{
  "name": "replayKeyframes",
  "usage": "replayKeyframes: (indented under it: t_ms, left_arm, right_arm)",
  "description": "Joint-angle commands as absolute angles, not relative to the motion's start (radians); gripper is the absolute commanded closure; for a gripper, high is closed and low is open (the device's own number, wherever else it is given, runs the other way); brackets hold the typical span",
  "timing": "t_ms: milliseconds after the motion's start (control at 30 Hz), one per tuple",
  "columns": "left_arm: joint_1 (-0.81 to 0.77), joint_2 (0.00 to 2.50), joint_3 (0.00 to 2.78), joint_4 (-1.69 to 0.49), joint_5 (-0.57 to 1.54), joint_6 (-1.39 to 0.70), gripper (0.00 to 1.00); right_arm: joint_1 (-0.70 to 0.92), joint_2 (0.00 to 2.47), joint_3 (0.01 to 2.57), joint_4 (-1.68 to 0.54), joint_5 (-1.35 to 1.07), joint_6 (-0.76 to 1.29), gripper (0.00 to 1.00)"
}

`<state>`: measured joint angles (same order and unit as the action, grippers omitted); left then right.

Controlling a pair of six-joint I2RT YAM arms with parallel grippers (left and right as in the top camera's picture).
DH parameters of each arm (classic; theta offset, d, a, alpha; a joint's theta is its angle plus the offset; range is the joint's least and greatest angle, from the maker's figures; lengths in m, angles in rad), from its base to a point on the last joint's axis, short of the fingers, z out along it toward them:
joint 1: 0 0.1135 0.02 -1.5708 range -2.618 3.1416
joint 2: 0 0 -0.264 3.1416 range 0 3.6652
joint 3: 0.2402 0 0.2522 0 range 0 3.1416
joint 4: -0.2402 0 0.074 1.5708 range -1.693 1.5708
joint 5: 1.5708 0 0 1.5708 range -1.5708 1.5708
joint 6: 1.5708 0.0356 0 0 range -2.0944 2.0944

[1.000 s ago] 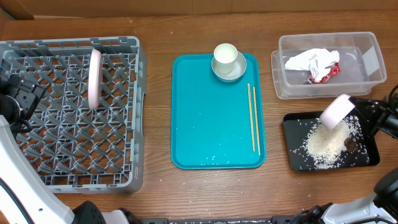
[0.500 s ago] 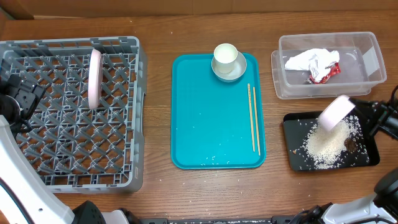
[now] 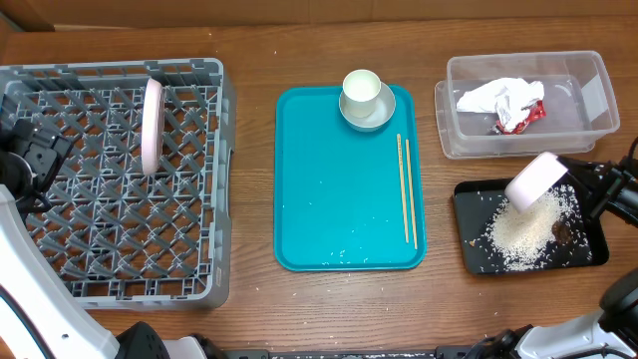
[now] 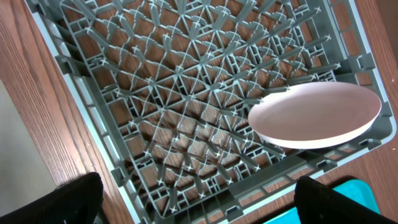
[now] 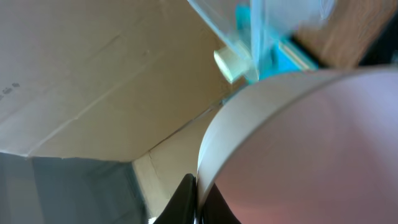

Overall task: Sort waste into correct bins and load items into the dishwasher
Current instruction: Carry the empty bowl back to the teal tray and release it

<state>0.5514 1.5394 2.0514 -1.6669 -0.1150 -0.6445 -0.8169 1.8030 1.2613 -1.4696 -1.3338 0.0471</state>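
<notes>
Right gripper (image 3: 570, 176) clamped bowl (image 3: 533, 180) by rim, tilted over black tray (image 3: 469, 255) holding rice (image 3: 518, 235). Left gripper (image 4: 199, 203) probably wide, empty, over rack (image 4: 155, 124).

A brown wooden table (image 3: 249, 299) with visible grain fills the overhead view, evenly lit, with only soft shadows. Tan cardboard (image 3: 299, 10) runs along its far edge (the right wrist view also shows a creased tan panel). Beyond the table's edge, the left wrist view shows a pale grey surface (image 4: 25, 168).
</notes>
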Motion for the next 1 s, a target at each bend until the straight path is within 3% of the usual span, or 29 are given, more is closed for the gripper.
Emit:
replayKeyframes:
  t_ms: [0, 200, 400, 600, 733, 967]
  left_arm:
    - [0.556, 1.544, 2.063, -1.664, -0.113, -0.632, 0.00]
    - [0.556, 1.544, 2.063, -1.664, -0.113, -0.632, 0.00]
    - [0.556, 1.544, 2.063, -1.664, -0.113, -0.632, 0.00]
    - [0.556, 1.544, 2.063, -1.664, -0.113, -0.632, 0.00]
    - [0.556, 1.544, 2.063, -1.664, -0.113, -0.632, 0.00]
    - [0.556, 1.544, 2.063, -1.664, -0.113, -0.632, 0.00]
  right_arm:
    - [-0.803, 1.797, 1.271, -1.342, -1.283, 0.090, 0.96]
    - [-0.726, 1.697, 1.302, -1.409, -1.183, 0.036, 0.96]
    - [-0.543, 1.534, 1.472, -1.407, -0.844, 0.266, 0.96]
    - [-0.136, 1.421, 1.538, -1.341, -0.487, 0.505, 0.96]
    - [0.237, 1.457, 1.523, -1.209, -0.245, 0.692, 0.96]
    - [0.636, 1.684, 1.515, -1.009, -0.137, 0.816, 0.96]
